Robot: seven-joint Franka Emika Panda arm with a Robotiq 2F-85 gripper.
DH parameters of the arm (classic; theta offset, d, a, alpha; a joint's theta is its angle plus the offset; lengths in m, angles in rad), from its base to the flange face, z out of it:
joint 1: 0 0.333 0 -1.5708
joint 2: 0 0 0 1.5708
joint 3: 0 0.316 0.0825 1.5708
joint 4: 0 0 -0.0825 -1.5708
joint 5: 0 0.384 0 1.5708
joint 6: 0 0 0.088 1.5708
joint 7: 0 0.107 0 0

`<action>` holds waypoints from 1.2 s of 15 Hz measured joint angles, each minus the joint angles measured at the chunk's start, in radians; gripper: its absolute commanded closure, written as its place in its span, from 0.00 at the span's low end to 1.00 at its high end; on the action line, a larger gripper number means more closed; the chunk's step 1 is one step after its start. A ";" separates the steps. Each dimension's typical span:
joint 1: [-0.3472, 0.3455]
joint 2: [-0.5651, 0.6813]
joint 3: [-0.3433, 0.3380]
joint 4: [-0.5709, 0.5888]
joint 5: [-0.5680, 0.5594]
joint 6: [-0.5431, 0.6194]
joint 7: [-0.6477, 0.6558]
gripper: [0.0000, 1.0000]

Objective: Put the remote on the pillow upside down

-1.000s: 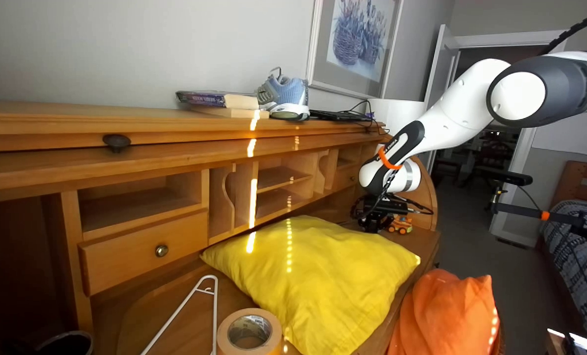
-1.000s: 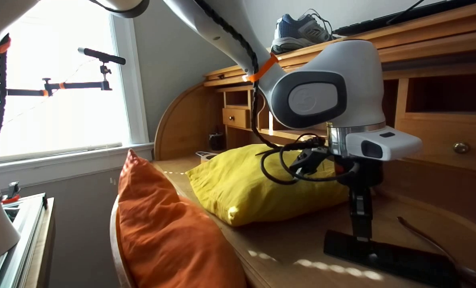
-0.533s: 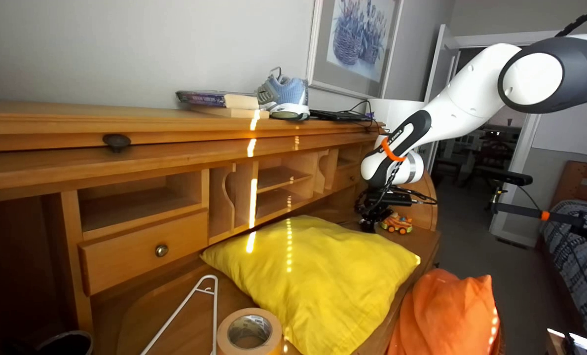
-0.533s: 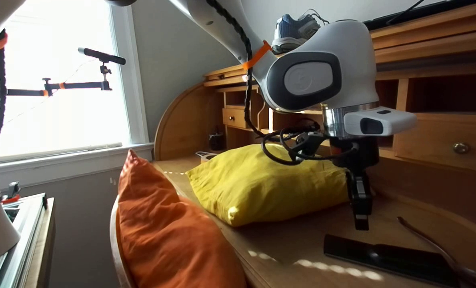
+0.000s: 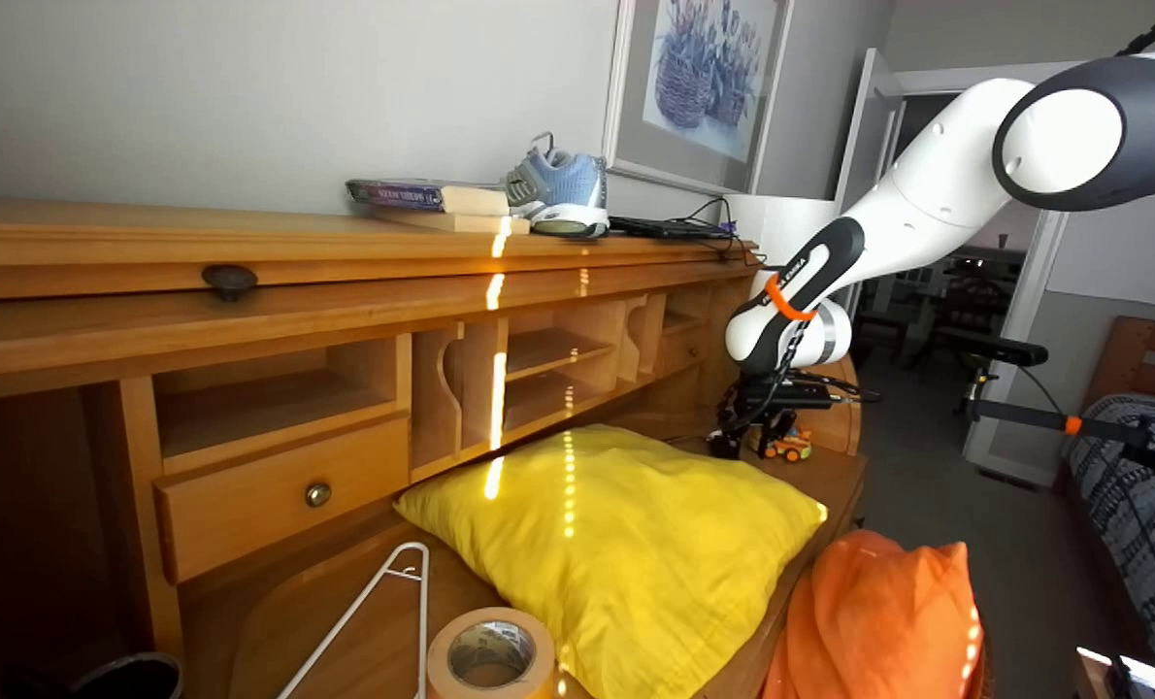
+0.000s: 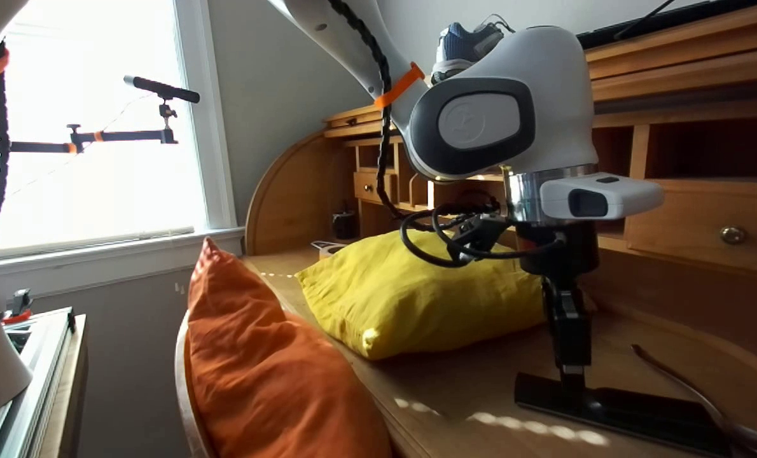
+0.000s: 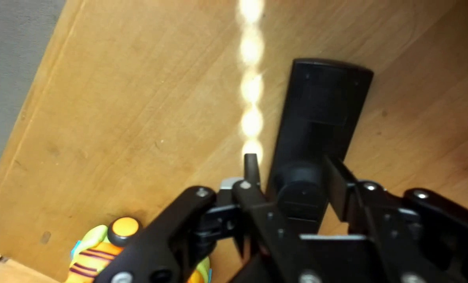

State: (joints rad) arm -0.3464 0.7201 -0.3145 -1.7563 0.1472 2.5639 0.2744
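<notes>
One remote (image 7: pixel 320 114), lined up for lifting

The gripper (image 7: pixel 291 169) hangs over it, jaws about half open, presumably to pinch its narrow width. The remote lies inside the front edge of the worktop (image 7: pixel 147 129), apparently face down, likely needing no flip for the yellow pillow (image 5: pixel 636 544).

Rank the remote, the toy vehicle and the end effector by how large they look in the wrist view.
Largest: the end effector, though its nearness inflates that.
Next: the remote.
Smallest: the toy vehicle, judged only by what shows, since the end effector hides part of it.
</notes>
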 measured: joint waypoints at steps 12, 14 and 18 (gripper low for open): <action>-0.034 0.028 0.067 -0.031 0.032 0.106 -0.052 0.00; -0.035 0.038 0.073 -0.031 0.033 0.120 -0.060 0.00; -0.037 0.054 0.078 -0.030 0.034 0.134 -0.063 0.09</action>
State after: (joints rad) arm -0.3837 0.7740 -0.2367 -1.7867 0.1809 2.6983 0.2117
